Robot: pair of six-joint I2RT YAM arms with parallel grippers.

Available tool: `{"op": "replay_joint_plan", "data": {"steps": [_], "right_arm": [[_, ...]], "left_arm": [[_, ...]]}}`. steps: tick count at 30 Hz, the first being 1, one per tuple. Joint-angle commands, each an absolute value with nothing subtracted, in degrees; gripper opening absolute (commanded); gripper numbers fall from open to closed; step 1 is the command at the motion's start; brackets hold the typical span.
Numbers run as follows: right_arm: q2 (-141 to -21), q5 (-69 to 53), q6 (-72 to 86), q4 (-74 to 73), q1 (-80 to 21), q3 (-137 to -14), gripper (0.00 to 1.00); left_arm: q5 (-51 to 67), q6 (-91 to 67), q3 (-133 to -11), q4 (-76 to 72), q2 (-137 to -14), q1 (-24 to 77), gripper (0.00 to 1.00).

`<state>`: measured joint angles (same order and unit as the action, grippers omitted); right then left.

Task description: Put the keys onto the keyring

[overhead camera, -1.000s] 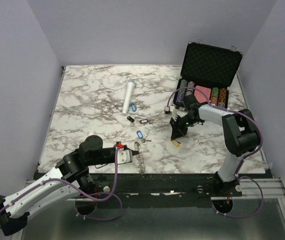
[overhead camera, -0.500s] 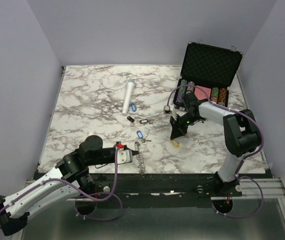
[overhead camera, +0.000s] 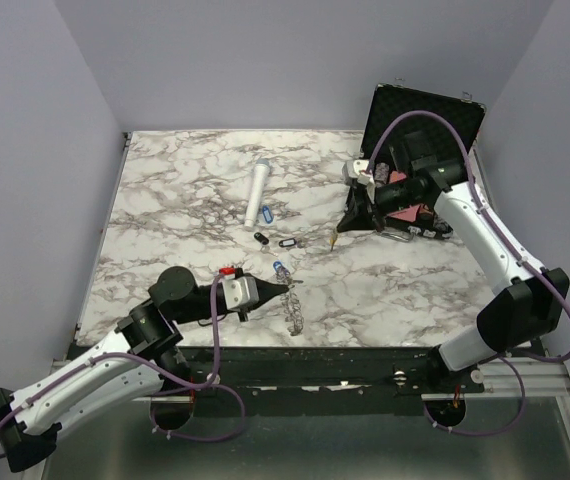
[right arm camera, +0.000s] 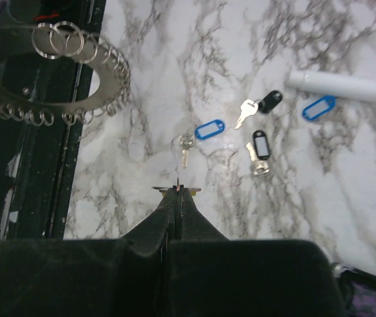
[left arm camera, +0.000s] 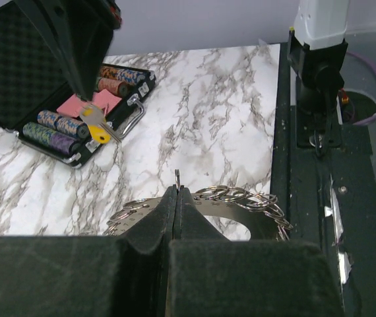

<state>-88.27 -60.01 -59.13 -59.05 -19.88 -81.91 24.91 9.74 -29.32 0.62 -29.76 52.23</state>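
- The left arm's jaws are closed on the rim of the large silvery-grey metal keyring [left arm camera: 211,212], a flat ring fringed with small split rings, and they hold it close to the near edge of the white marble-patterned counter [overhead camera: 165,220], a little left of centre
- The right arm's jaws are pinched shut on a small metal key with a yellow plastic tag [left arm camera: 95,129], which hangs from their tips above the counter, just left of the open black case [overhead camera: 423,130] of striped poker chips at the far right
- That yellow-tagged key and the keyring are well apart
- Four more small keys lie loose on the counter between the two arms: a blue-tagged key [right arm camera: 209,129], a second blue-tagged key [right arm camera: 318,107], a black-tagged key [right arm camera: 270,100] and a key with a black-framed pale tag [right arm camera: 260,144]
- A white cylinder [overhead camera: 257,193] lies on the far side of them, just beside the second blue-tagged key
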Motion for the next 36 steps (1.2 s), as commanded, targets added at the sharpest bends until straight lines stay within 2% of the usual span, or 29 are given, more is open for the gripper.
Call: {"op": "replay_joint_plan", "data": {"steps": [1, 6, 12, 17, 20, 25, 29, 36], "right_arm": [[-88.24, -61.18, -56.52, -63.53, -20.21, -91.99, 0.00], [-88.60, -59.59, -56.80, -68.91, -20.21, -101.59, 0.00], [-85.34, -65.65, -61.76, -72.67, -21.00, -96.16, 0.00], [-84.81, -63.99, -73.37, -79.27, -25.30, -92.03, 0.00], [-84.64, -62.85, -77.68, -79.37, -26.80, -91.41, 0.00], [-85.43, -57.94, -75.87, -72.01, -30.22, -91.32, 0.00], [-81.66, -50.21, -70.24, -58.57, -36.20, -85.71, 0.00], [-72.52, -45.71, -57.33, -37.12, -39.29, -72.53, 0.00]], "left_arm": [[24.35, 6.67, -34.00, -7.21, -33.13, 51.94, 0.00], [22.41, 8.08, -38.14, -6.24, -35.42, 51.94, 0.00], [20.92, 9.49, -36.04, -8.25, -33.93, 51.94, 0.00], [21.44, 12.74, -30.78, -11.68, -31.03, 51.94, 0.00], [20.92, 13.89, -25.24, -18.96, -29.62, 52.03, 0.00], [19.34, 13.54, -20.66, -28.29, -32.07, 51.86, 0.00], [17.50, 12.66, -20.66, -30.05, -34.62, 51.94, 0.00], [12.92, 9.31, -19.43, -34.01, -37.00, 51.86, 0.00]]}}
